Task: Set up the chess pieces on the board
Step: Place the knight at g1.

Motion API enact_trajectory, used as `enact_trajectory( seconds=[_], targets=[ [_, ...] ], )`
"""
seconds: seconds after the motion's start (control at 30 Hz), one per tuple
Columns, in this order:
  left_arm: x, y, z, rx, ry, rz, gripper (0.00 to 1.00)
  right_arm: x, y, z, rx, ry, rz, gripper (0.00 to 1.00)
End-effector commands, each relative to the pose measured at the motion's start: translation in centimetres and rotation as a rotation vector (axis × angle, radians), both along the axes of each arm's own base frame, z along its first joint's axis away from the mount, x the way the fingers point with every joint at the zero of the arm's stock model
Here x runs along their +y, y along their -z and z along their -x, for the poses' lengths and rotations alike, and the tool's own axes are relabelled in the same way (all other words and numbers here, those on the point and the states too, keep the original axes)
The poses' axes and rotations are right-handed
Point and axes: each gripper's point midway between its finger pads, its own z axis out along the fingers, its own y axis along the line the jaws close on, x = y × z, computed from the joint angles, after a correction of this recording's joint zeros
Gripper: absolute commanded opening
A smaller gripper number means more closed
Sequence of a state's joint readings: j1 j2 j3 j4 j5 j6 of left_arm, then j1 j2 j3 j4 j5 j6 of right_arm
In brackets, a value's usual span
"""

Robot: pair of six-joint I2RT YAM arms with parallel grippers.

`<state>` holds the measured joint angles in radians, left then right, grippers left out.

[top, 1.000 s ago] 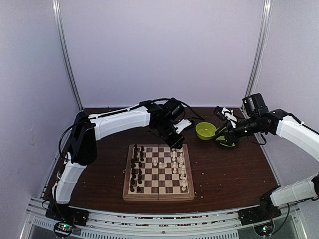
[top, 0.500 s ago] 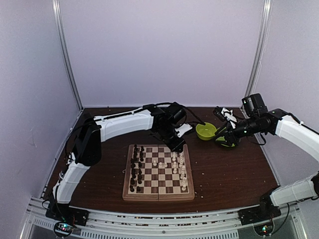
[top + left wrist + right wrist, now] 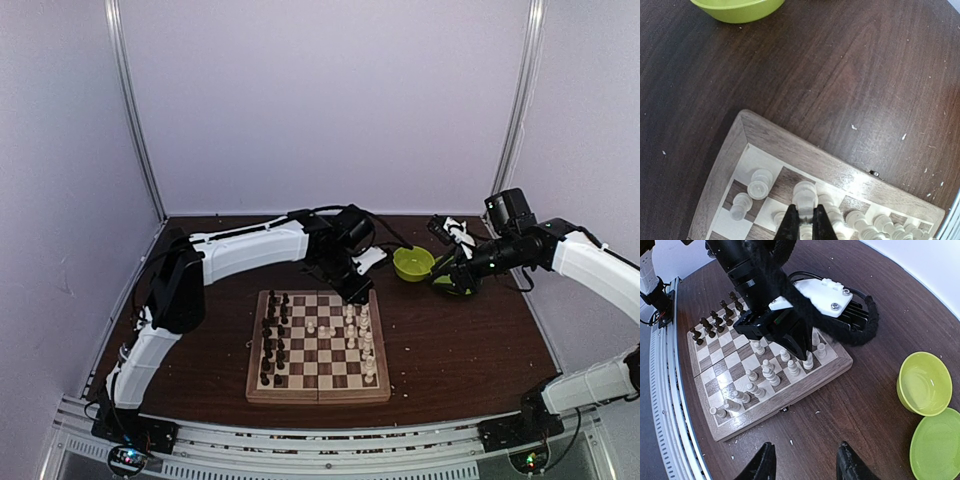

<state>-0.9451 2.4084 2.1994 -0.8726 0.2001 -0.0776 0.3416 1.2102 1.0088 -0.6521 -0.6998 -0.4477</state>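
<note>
Dark wood-grain table carries everything. The board lies flat in the middle of it, near the arms' bases. It is checkered dark brown and cream, with a pale wooden border and a fold seam across it.

From where I stand, the left gripper reaches down over the board's far right corner. Its jaws are drawn in to a narrow slit and pinch a cream piece, whose rounded head shows just past the black fingertips. I cannot tell whether the piece's foot rests on its square.

The right gripper hangs off the board to the right, jaws partly open. Nothing sits between them, only bare tabletop below.

Beside it, at the far right of the table, stand a lime-green bowl and, just next to that, a green plate.

On the board, the dark pieces stand in two files along the left side. The cream pieces stand in two files along the right. Three cream strays stand apart, nearer the centre.

Tiny white crumbs dot the wood beyond the board's edge.
</note>
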Motion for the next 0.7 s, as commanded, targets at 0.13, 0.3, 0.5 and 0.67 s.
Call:
enact_trajectory(
  seconds=[0.13,0.3,0.5,0.67],
  targets=[
    [-0.87,0.39,-1.03,-0.021,-0.021,0.022,0.00,0.07,-0.75,-0.23,-0.016,-0.011,-0.004,0.41],
    [-0.59,0.65,-1.26,-0.030,-0.035,0.007,0.00,0.08,-0.66,-0.17,-0.012,-0.014,-0.004,0.41],
    [-0.44,0.72,-1.52,-0.039,-0.051,-0.001,0.00,0.07,-0.62,-0.20,-0.011,-0.014,-0.003,0.41],
    [-0.53,0.76,-1.45,-0.035,-0.047,0.002,0.00,0.11,-0.53,-0.19,-0.009,-0.016,-0.001,0.41]
  ],
)
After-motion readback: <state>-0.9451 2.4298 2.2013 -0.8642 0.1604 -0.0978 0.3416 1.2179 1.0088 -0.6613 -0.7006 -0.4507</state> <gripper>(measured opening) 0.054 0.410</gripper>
